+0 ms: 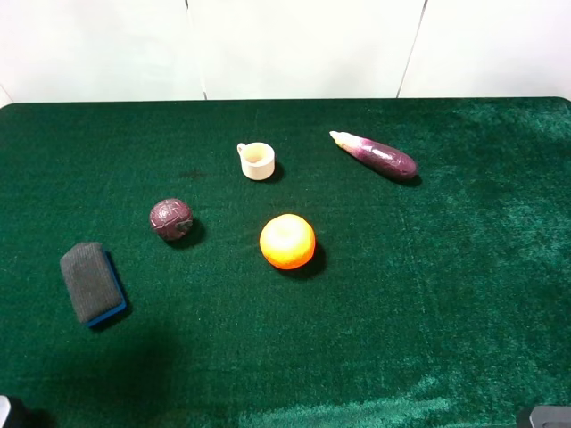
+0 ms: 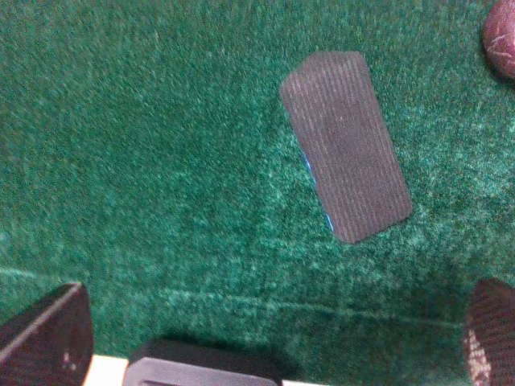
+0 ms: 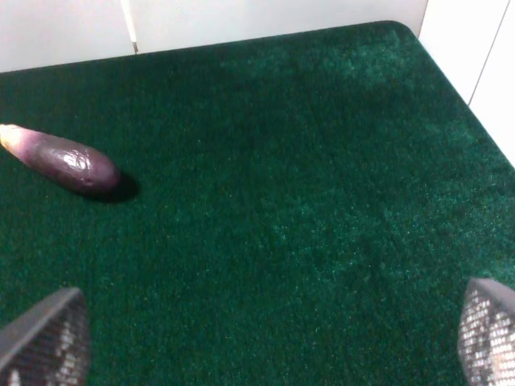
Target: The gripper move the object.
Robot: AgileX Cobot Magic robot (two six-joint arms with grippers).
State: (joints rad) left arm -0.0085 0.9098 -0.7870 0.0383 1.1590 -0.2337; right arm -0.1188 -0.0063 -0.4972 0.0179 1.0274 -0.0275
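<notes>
- Both sets of jaws are gaping wide, holding nothing
- The left gripper [image 2: 269,330] is hovering near the grey-felt, blue-based rectangular block [image 2: 346,145], seemingly lining up a grasp

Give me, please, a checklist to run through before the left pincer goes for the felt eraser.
1. Left pincer open: ok, fingers wide apart, nothing between.
2. Felt eraser in sight: ok, flat on the green cloth, felt side up.
3. Eraser between the fingers: not ok, it lies ahead of them, skewed.
4. Room around it: ok, the dark red ball sits apart.
5. Right pincer out of the way: ok, open, its view shows only the eggplant.
6. Pincer height above the cloth: cannot tell.
</notes>
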